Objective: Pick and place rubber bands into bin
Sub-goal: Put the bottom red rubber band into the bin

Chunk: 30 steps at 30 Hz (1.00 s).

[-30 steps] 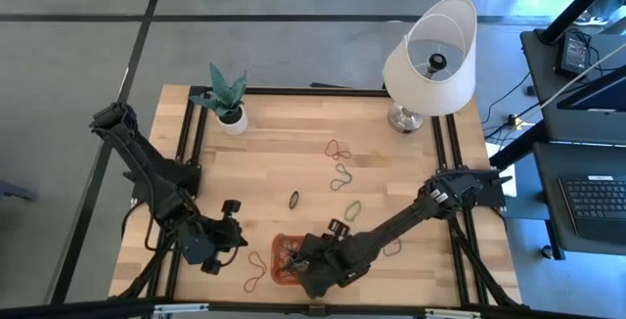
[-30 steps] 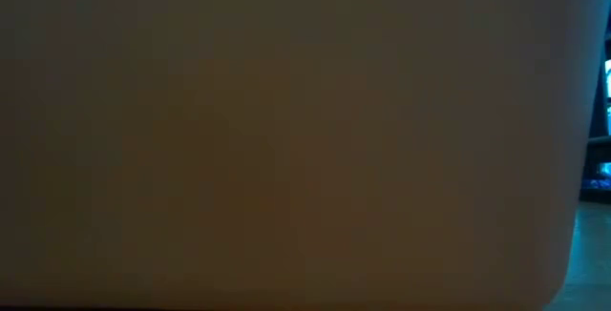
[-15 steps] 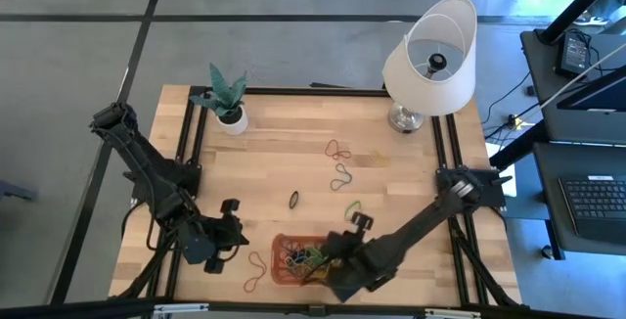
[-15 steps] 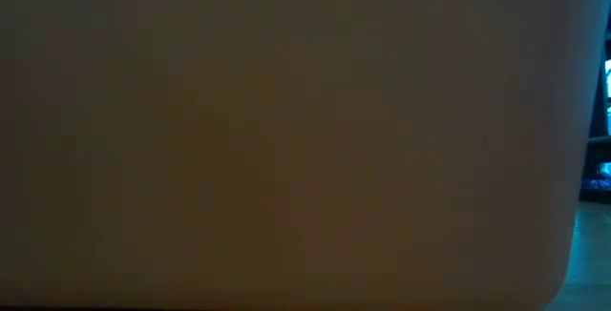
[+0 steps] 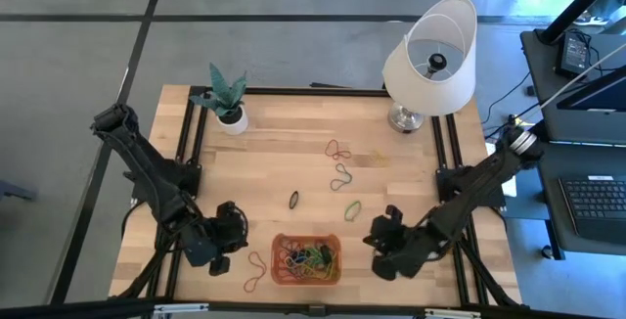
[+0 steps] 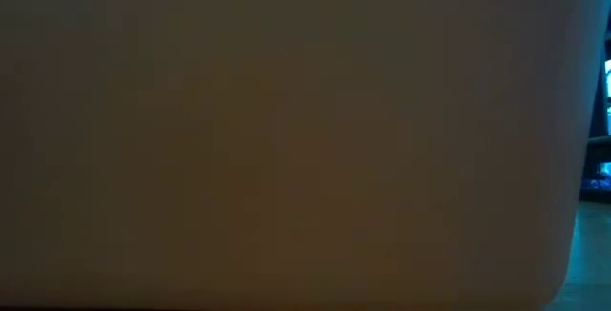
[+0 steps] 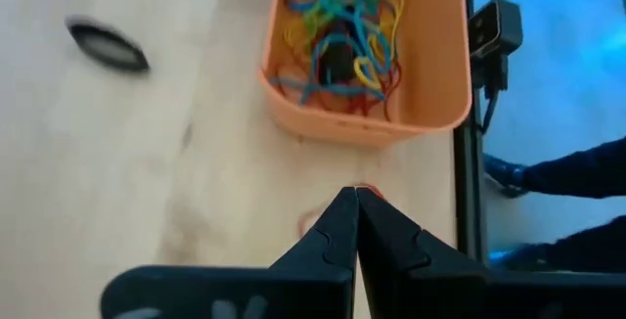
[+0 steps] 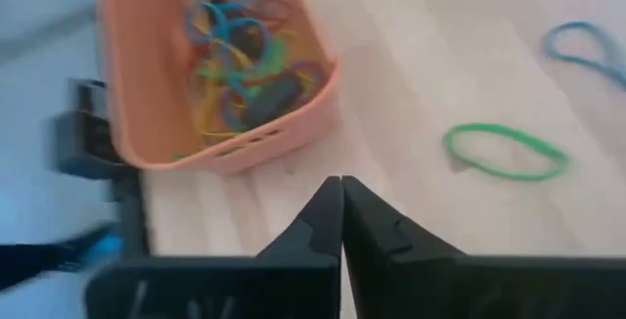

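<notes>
Left gripper (image 5: pixel 232 244) pinched empty beside a reddish band (image 5: pixel 256 268), bin (image 5: pixel 277 272) of bands (image 5: pixel 309 256) at front centre, right gripper (image 5: pixel 380 245) closed empty just right of it: risk judged, thin flat loops slipping the fingers or a sweep nudging the bin.

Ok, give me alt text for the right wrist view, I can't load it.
The right gripper, fingers shut and empty, hangs over bare wood beside the orange bin heaped with rubber bands. A loose green band lies on the table nearby.
</notes>
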Tool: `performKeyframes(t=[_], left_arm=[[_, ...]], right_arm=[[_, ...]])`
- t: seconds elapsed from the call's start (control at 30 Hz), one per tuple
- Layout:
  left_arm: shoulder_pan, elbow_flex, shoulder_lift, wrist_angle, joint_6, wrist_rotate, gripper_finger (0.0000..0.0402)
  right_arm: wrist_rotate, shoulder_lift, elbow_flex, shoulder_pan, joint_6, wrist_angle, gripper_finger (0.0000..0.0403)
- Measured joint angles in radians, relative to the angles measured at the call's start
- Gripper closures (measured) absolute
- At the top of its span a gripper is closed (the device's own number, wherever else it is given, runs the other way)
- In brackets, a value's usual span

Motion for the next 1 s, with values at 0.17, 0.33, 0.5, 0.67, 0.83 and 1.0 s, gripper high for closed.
performKeyframes(t=[0.17, 0.33, 0.5, 0.67, 0.83, 1.0], left_arm=[[-0.001, 0.000, 0.066, -0.014, -0.135, 0.076, 0.0400], [-0.003, 0.000, 0.160, -0.015, -0.263, 0.143, 0.0400], [-0.017, 0.000, 0.267, 0.084, -0.343, 0.192, 0.0392], [-0.037, 0.000, 0.366, 0.212, -0.453, 0.191, 0.0361], [-0.041, 0.000, 0.454, 0.322, -0.515, 0.186, 0.0314], [-0.042, 0.006, 0.530, 0.390, -0.499, 0.165, 0.0274]], right_arm=[[-0.001, -0.130, -0.221, 0.024, 0.000, 0.243, 0.0392], [-0.001, -0.194, -0.340, 0.024, 0.001, 0.359, 0.0390], [-0.001, -0.210, -0.375, 0.024, -0.007, 0.372, 0.0395], [-0.003, -0.210, -0.376, 0.024, -0.059, 0.370, 0.0396], [-0.003, -0.210, -0.376, 0.023, -0.085, 0.370, 0.0392], [-0.003, -0.210, -0.376, 0.023, -0.086, 0.370, 0.0392]])
